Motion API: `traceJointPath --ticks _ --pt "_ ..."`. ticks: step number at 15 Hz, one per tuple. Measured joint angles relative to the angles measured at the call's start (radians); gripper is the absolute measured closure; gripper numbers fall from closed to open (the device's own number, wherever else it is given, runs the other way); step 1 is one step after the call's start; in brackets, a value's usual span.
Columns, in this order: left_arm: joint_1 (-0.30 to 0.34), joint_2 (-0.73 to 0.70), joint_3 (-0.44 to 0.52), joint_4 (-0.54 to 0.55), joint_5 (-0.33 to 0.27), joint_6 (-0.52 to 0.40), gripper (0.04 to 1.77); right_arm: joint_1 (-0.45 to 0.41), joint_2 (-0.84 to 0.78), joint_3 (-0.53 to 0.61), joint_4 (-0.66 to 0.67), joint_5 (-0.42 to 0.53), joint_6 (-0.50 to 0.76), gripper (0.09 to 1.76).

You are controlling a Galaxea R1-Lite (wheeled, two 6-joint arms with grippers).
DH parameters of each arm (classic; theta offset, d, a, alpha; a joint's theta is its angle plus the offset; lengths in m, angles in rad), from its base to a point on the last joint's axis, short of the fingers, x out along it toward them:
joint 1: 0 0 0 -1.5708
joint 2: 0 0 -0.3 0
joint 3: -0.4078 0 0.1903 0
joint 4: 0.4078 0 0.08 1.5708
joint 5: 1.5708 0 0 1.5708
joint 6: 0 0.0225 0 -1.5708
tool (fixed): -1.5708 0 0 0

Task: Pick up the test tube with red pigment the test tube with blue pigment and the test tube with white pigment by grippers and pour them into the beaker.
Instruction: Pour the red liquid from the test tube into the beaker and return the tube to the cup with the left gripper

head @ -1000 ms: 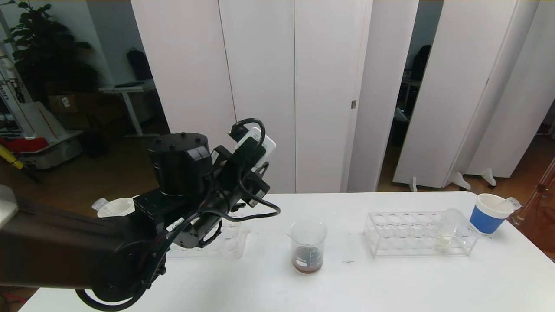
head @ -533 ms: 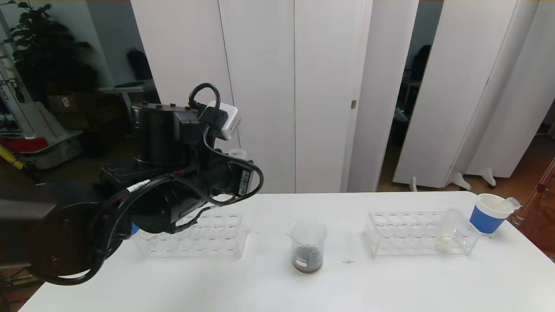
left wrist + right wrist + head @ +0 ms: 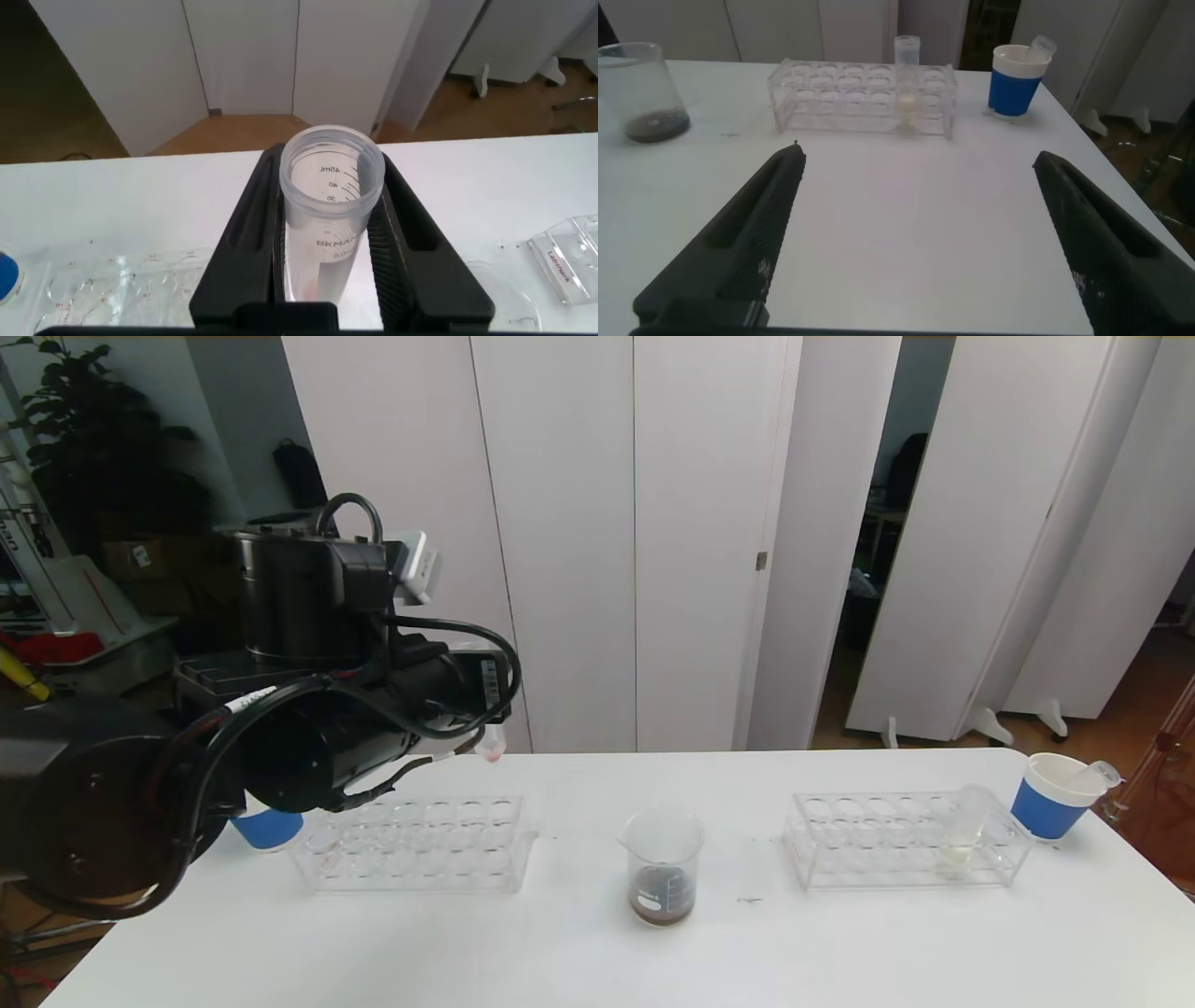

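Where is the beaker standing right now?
In the head view, the beaker stands near the table's middle, between the two clear racks, with dark liquid at its bottom.

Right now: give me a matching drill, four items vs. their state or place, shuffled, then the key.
Items:
1. beaker
2. left gripper
3. right gripper
4. test tube with white pigment

States:
A. open, holding nothing, low over the table
B. standing in the right-hand rack
C. shut on a clear tube, raised above the left-hand rack
D. on the table between the two racks, dark liquid at the bottom

Pairs: 1-D, 2-C, 3-A, 4-B
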Motion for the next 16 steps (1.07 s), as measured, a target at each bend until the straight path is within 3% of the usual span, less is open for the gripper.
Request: traceJointPath --ticks 2,5,10,16 --pt "0.011 0.0 0.014 0.003 0.063 0.007 1.22 0.0 0.0 0.0 0.0 0.0 0.0 0.1" --pt "0.049 0.004 0.024 0.001 0.089 0.057 1.22 0.0 0.0 0.0 0.0 0.0 0.0 0.1" --pt "0.194 0.01 0.065 -0.095 0.141 0.154 1.22 0.0 0.0 0.0 0.0 0.0 0.0 0.1" --pt "0.39 0.062 0.105 -0.377 0.142 0.281 1.22 0.0 0.0 0.0 0.0 0.0 0.0 0.1"
